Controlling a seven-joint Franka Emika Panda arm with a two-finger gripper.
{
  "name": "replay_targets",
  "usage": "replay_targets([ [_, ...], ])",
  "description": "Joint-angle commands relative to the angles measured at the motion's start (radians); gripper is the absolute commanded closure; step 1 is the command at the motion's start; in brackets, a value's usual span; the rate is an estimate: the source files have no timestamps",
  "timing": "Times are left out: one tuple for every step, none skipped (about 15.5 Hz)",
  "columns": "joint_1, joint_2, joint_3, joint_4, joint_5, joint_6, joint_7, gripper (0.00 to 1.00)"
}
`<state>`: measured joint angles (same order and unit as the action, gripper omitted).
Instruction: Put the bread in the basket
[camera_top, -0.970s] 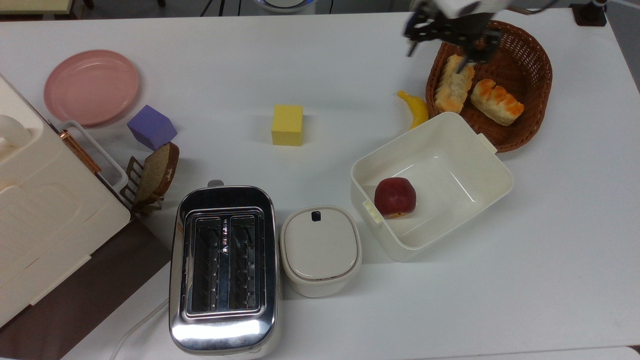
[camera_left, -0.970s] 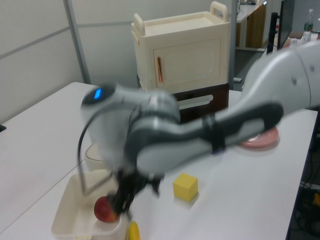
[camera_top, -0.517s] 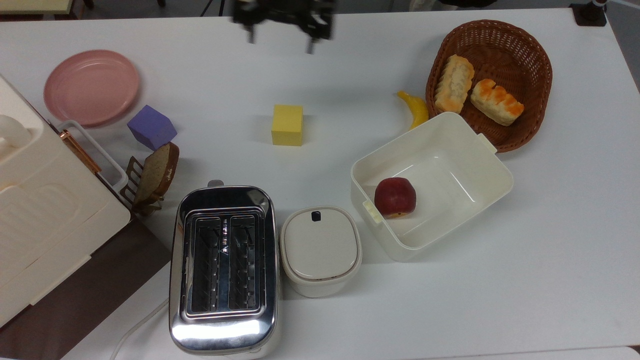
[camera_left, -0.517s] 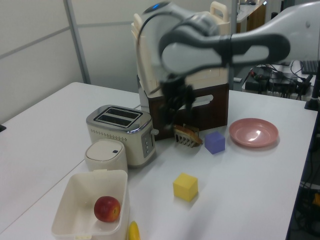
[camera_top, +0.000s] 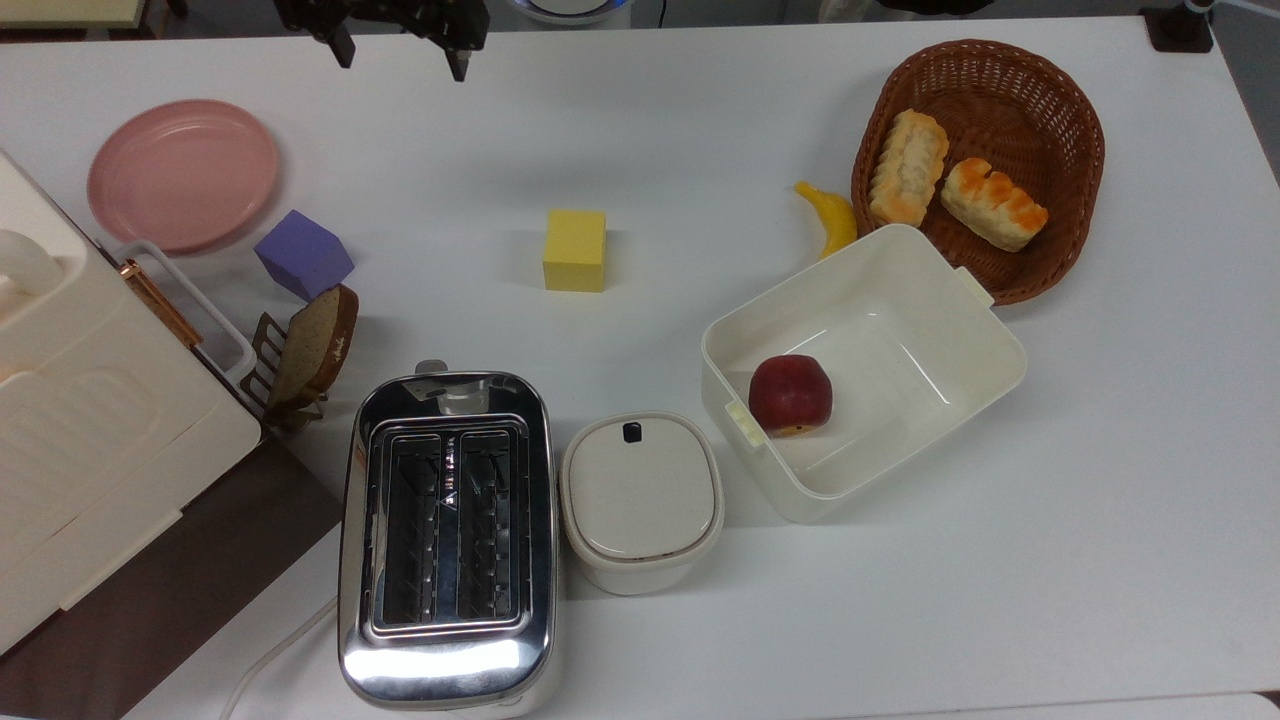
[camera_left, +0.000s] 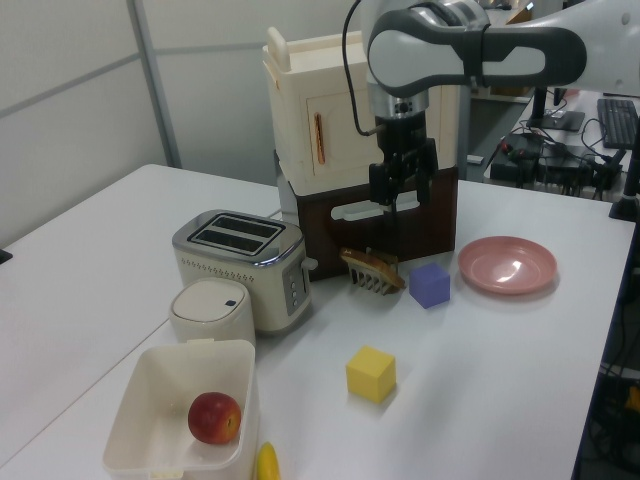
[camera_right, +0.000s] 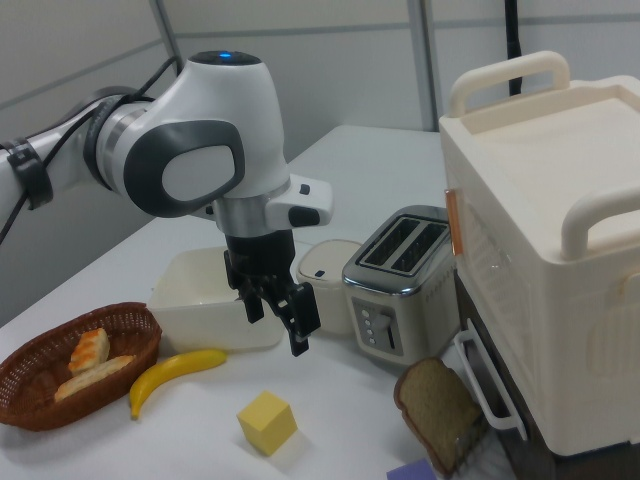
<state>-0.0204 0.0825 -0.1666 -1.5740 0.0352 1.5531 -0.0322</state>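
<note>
The bread (camera_top: 908, 167), a long golden-tan loaf with a pale speckled centre, lies inside the brown wicker basket (camera_top: 1085, 150) against the side on the top view's left. A shorter ridged bun (camera_top: 993, 203) lies beside it. The basket (camera_right: 40, 400) also sits at the right view's lower left. My gripper (camera_top: 400, 55) hangs open and empty above the table's far edge, far to the top view's left of the basket. In the left view the gripper (camera_left: 402, 190) hovers in front of the cream cabinet, and in the right view the gripper (camera_right: 277, 320) hangs above the table near the tub.
A banana (camera_top: 832, 215) lies just outside the basket beside a white tub (camera_top: 985, 330) holding a red apple (camera_top: 790, 393). A yellow cube (camera_top: 575, 250), purple block (camera_top: 303, 253), pink plate (camera_top: 183, 173), toaster (camera_top: 447, 535), lidded pot (camera_top: 641, 500), racked bread slice (camera_top: 310, 350) and cream cabinet (camera_top: 90, 440) stand around.
The gripper has let go of the bread, left the basket, and swept far to the top view's left along the back edge. The bread stays lying in the basket.
</note>
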Motion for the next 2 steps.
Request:
replay_targets([
  [0.011,-0.004,-0.030,0.011,0.025,-0.010,-0.015,0.00],
  [0.013,0.002,-0.028,0.011,0.016,-0.004,-0.011,0.00],
])
